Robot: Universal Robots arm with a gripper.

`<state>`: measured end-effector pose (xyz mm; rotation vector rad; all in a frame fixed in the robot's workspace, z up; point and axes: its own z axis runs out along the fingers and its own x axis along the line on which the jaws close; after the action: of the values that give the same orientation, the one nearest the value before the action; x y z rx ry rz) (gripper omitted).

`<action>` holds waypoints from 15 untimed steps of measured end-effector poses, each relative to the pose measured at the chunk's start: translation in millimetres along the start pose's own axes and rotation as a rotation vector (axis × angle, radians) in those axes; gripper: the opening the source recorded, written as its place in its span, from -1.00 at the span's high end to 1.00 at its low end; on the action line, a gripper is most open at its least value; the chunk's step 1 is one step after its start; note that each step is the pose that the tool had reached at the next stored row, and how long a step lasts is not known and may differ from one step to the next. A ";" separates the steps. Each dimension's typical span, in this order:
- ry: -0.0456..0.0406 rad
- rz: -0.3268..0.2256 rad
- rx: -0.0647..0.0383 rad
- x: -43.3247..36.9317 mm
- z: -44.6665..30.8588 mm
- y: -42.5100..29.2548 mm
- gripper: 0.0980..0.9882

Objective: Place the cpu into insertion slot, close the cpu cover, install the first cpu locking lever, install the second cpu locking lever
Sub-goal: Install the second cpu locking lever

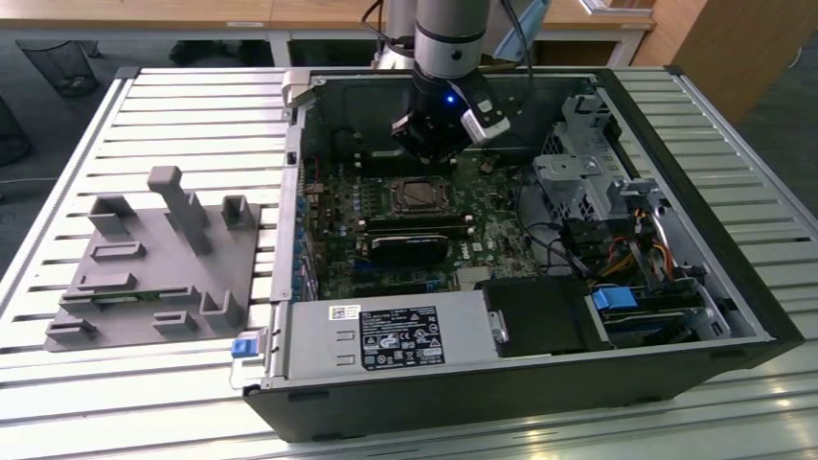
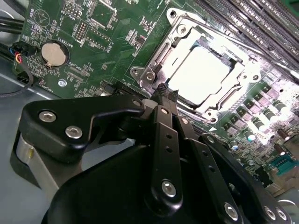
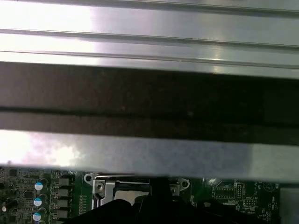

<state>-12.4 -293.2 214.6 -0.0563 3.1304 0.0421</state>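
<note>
The cpu (image 2: 202,74) lies flat in the motherboard socket, its silvery top glaring under the light. The silver cpu cover (image 2: 183,33) is down around it as a frame, and the insertion slot is hidden beneath both. In the exterior view the socket with its cover (image 1: 416,196) sits mid-board inside the open computer case. My gripper (image 2: 164,93) hovers just beside the cover's corner. Its black fingers (image 2: 161,140) are drawn together to a point with nothing held. In the exterior view the gripper (image 1: 430,153) hangs just beyond the socket. A corner of the cover (image 3: 99,186) shows in the first wrist view.
The computer case (image 1: 715,268) lies open on a slatted metal table. A black heatsink block (image 1: 409,241) sits just in front of the socket, and a drive cage (image 1: 576,177) is at the exterior view's right. A grey fixture (image 1: 153,259) stands outside the case. Memory slots (image 2: 252,23) run beside the socket.
</note>
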 end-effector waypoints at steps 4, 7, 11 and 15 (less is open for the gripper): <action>0.0000 0.000 0.000 0.1 -1.0 -2.3 0.98; 0.0000 0.000 -0.001 0.0 -6.8 -2.3 0.98; -0.0002 0.000 -0.002 -0.1 -15.8 -2.9 0.98; -0.0001 0.000 -0.002 0.2 -16.1 -9.9 0.98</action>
<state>-12.4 -303.6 230.4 -0.0562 3.1303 0.0456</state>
